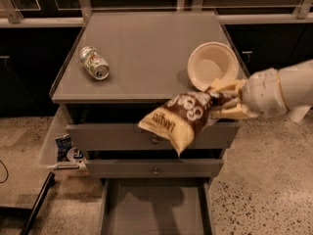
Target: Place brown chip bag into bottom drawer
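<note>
The brown chip bag (183, 116) hangs in the air in front of the cabinet's front edge, its tan end drooping down over the top drawer. My gripper (226, 102) is shut on the bag's right end, at the cabinet's right front corner, with the white arm reaching in from the right. The bottom drawer (155, 207) is pulled open below, its flat grey floor bare. The bag is well above the drawer.
A soda can (94, 62) lies on its side at the left of the cabinet top (146, 48). A cream bowl (213, 64) sits tilted at the right, beside my gripper. A small blue-white packet (63, 147) lies in a side bin at the left. Two knobbed drawers are closed.
</note>
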Controlling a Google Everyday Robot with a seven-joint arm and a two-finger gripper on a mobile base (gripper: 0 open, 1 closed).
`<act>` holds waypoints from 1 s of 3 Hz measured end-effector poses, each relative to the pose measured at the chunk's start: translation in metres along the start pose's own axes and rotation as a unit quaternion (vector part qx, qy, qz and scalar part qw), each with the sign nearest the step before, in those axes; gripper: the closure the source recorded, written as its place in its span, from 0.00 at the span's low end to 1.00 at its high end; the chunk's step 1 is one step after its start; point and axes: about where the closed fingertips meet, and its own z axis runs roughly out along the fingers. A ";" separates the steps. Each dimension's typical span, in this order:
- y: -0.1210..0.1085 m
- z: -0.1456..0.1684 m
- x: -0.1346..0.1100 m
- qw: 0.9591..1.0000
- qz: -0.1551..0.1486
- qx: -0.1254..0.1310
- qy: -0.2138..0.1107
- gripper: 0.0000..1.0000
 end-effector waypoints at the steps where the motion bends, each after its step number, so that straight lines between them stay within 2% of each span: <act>1: 0.038 0.027 0.057 0.999 0.038 -0.010 -0.003 1.00; 2: 0.074 0.050 0.106 0.997 0.071 -0.027 0.008 1.00; 3: 0.074 0.050 0.106 0.997 0.071 -0.027 0.008 1.00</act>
